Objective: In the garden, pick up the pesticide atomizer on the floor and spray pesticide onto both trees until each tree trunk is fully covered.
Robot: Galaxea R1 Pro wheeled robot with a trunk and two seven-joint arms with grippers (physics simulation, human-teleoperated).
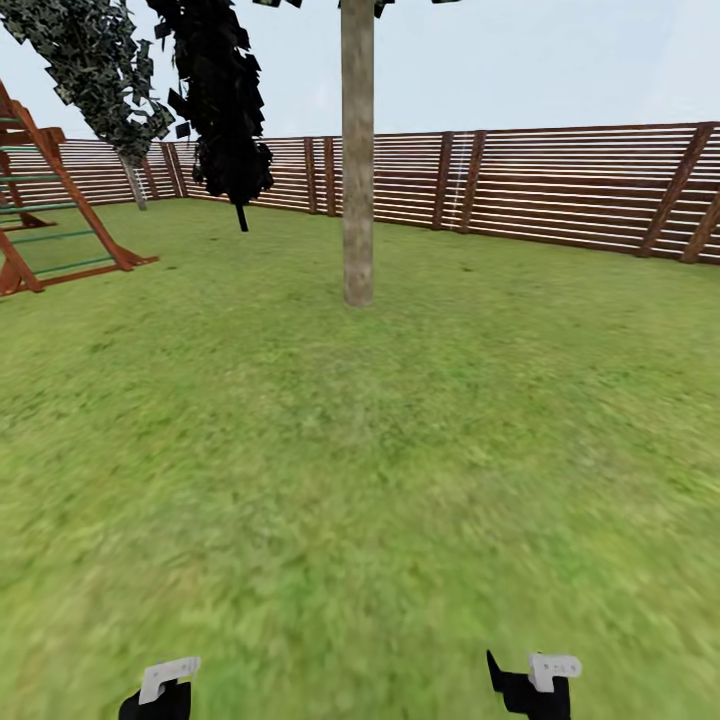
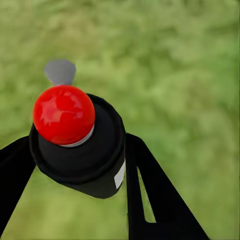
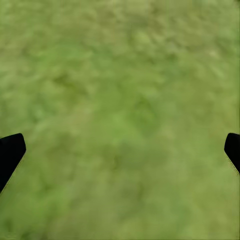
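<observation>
The left gripper (image 2: 75, 165) clamps the pesticide atomizer (image 2: 75, 145); the right gripper (image 3: 120, 150) hangs wide and empty over the lawn (image 1: 360, 480). The tree trunk (image 1: 357, 160) stands well ahead, so spraying from here would likely fall short

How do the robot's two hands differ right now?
The left end effector is shut on a dark bottle with a red top; the right end effector holds nothing. The left's fingers press against the bottle; the right's fingers are spread wide. Both are black and hang over grass.
</observation>
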